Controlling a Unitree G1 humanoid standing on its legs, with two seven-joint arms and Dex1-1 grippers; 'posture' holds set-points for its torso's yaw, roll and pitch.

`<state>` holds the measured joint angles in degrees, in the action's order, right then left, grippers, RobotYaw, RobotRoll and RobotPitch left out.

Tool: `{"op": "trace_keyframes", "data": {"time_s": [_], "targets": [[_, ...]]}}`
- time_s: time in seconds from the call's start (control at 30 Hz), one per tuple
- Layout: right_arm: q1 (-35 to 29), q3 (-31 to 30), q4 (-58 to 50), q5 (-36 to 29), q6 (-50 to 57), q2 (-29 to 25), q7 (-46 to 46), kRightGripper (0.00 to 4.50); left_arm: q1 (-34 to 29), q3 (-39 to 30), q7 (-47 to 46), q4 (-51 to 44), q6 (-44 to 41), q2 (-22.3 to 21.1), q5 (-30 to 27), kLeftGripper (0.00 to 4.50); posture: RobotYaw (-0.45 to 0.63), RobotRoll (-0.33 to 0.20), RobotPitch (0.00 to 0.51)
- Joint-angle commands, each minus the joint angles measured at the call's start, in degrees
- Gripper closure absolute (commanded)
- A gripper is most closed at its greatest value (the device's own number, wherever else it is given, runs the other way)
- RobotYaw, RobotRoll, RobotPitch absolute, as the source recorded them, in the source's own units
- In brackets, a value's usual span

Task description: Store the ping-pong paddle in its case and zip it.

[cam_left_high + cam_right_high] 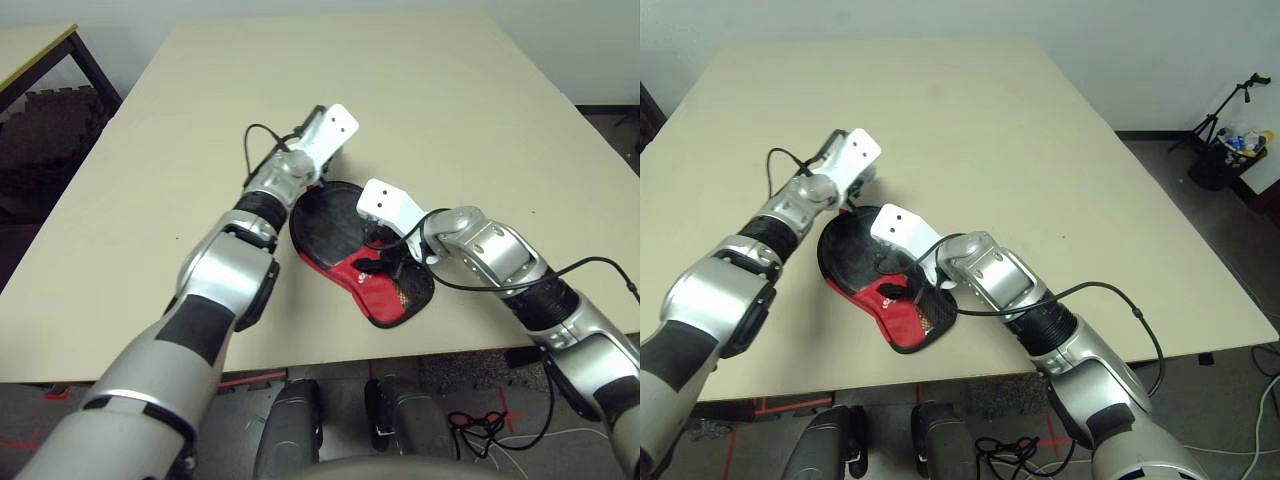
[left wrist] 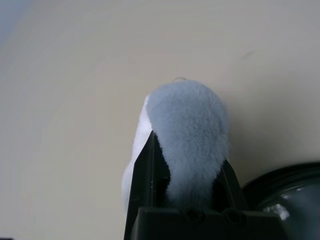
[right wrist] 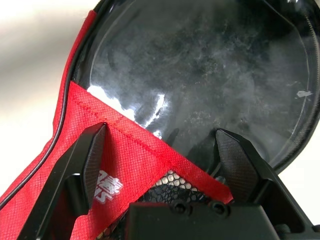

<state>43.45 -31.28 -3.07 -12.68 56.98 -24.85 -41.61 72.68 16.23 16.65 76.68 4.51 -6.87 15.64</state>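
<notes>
Black fabric, the case [image 1: 365, 262] lies flat on the bench [image 1: 440, 120], near its front edge; we judge the paddle stowed, the zip still undone. At the left wrist, the left gripper [image 2: 187, 200] has its jaws clamped on a grey soft lump [image 2: 190, 135]. At the right wrist, the right gripper [image 3: 160, 165] hangs over the case, jaws wide and empty.

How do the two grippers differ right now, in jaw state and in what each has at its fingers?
The left gripper is shut on a grey fluffy lump; the right gripper stands wide open, holding nothing. The left one is over bare table just past the case's round end; the right one hovers over the case, its fingers straddling the red panel. Both are close to the case.
</notes>
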Motion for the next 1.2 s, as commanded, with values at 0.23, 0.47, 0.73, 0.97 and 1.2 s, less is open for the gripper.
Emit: {"op": "trace_keyframes", "data": {"time_s": [0.23, 0.47, 0.73, 0.97, 1.2], "targets": [[-3.87, 0.24, 3.44, 1.63, 2.02, 1.56, 0.20, 0.00, -3.14, -2.68, 22.18, -2.09, 5.88, 7.01, -3.13, 3.98, -0.07, 0.000, 0.156], [-4.36, 3.69, 1.64, 1.27, 3.75, 0.41, 0.05, 0.00, -5.08, -2.08, 19.46, -2.29, 5.71, 4.57, -0.84, 3.98, -0.08, 0.000, 0.151], [-0.57, 14.50, -7.23, -5.67, 15.29, -7.20, -3.19, 0.00, -5.03, -4.78, 19.74, -3.39, 6.23, 1.70, -3.29, 1.91, -0.07, 0.000, 0.139], [1.66, 18.58, -9.67, -9.32, 18.96, -18.43, -6.17, 0.00, -2.04, -10.80, 25.23, -6.37, 4.00, -0.62, -9.14, 0.02, -0.05, 0.000, 0.125], [7.57, 17.90, 5.06, -3.59, 8.57, -12.13, -0.34, 0.00, -0.21, -15.17, 32.06, -12.13, -2.06, -3.09, -14.94, 0.02, -0.02, 0.000, 0.119]]}}
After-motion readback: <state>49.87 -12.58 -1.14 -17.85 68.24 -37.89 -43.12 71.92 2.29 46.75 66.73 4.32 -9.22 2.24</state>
